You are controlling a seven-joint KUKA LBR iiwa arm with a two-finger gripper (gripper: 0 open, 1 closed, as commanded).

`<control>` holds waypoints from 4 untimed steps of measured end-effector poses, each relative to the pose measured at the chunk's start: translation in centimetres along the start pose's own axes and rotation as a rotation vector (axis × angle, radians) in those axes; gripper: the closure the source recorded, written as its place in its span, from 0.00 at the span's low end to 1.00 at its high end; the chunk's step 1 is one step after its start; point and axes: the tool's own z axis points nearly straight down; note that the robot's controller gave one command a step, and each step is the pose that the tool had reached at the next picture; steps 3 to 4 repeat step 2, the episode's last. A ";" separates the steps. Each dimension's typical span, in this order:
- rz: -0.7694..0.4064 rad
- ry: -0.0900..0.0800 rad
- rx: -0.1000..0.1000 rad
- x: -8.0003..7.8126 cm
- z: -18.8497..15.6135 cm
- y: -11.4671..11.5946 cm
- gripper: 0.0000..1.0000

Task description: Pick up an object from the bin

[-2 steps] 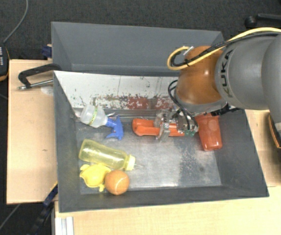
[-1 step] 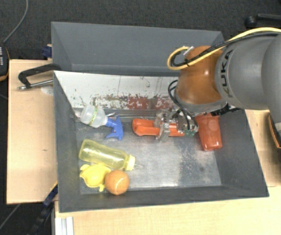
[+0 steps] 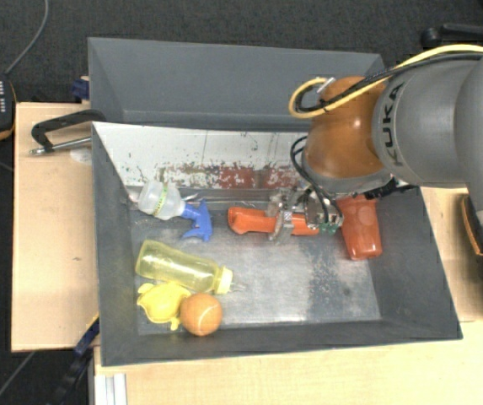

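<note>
The fingers (image 3: 280, 223) stand low over the long orange plastic piece (image 3: 248, 220) in the grey metal bin (image 3: 342, 285) — placed, I judge, to take its middle — clenched or not, I cannot tell.

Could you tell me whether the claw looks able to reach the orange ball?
Probably yes: nothing lies over the orange ball, though the yellow toy touching it and the bin's near wall may crowd the claw.
</note>
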 end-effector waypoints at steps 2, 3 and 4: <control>0.000 -0.006 -0.001 -0.2 -5.4 0.1 1.00; 0.000 -0.006 -0.001 -0.2 -5.4 0.1 1.00; 0.000 -0.006 -0.001 -0.2 -5.4 0.1 1.00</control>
